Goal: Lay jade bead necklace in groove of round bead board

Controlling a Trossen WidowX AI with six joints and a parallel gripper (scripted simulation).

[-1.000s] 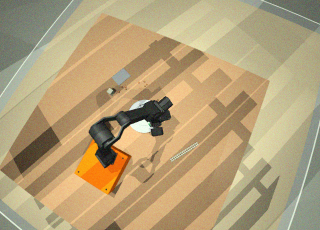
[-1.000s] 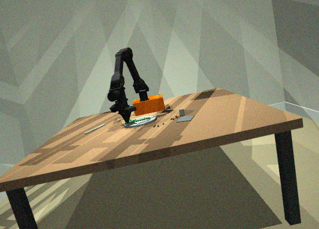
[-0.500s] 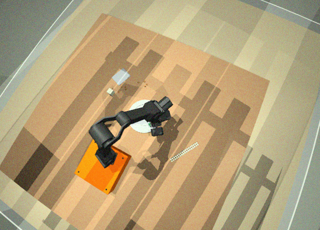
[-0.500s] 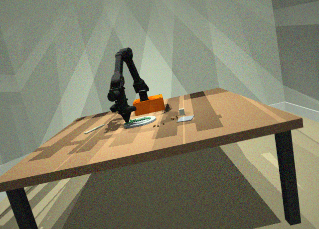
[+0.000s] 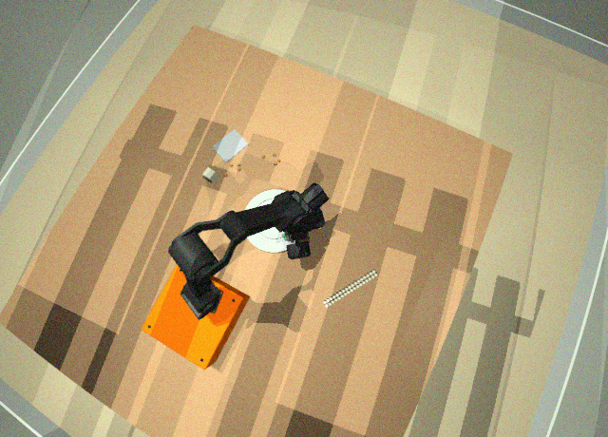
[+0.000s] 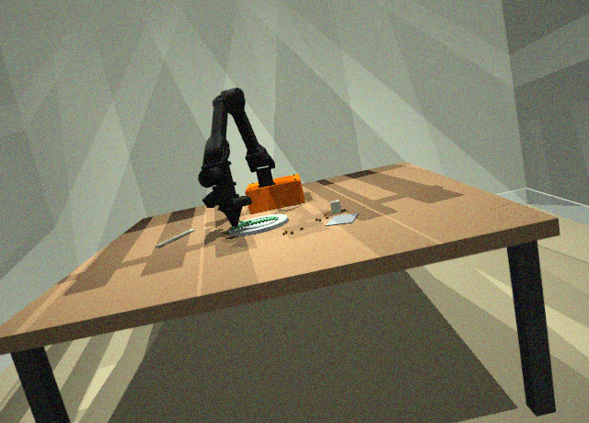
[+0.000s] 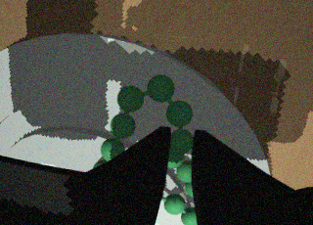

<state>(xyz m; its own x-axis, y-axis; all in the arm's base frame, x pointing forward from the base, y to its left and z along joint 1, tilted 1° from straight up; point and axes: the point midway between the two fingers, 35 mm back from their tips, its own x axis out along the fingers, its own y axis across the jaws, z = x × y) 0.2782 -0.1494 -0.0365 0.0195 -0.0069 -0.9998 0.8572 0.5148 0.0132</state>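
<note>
The round white bead board [image 5: 265, 244] [image 6: 275, 222] [image 7: 59, 88] lies on the wooden table in front of the arm's orange base. The jade bead necklace [image 7: 147, 98] [image 6: 259, 220] [image 5: 284, 236] lies bunched on the board as a string of green beads. My gripper [image 7: 181, 139] [image 6: 235, 226] [image 5: 294, 240] is down at the board's rim, its two dark fingers shut on beads of the necklace. A loop of beads shows beyond the fingertips in the wrist view. More beads lie under and behind the fingers, partly hidden.
A white bead strand [image 5: 351, 288] [image 6: 175, 238] lies straight on the table to one side. A grey flat card [image 5: 230, 145] [image 6: 342, 219], a small grey block [image 5: 210, 174] [image 6: 335, 206] and several small brown beads [image 5: 271, 156] [image 6: 290, 230] lie on the other side. The orange base [image 5: 191, 329] [image 6: 275, 195] stands behind the board.
</note>
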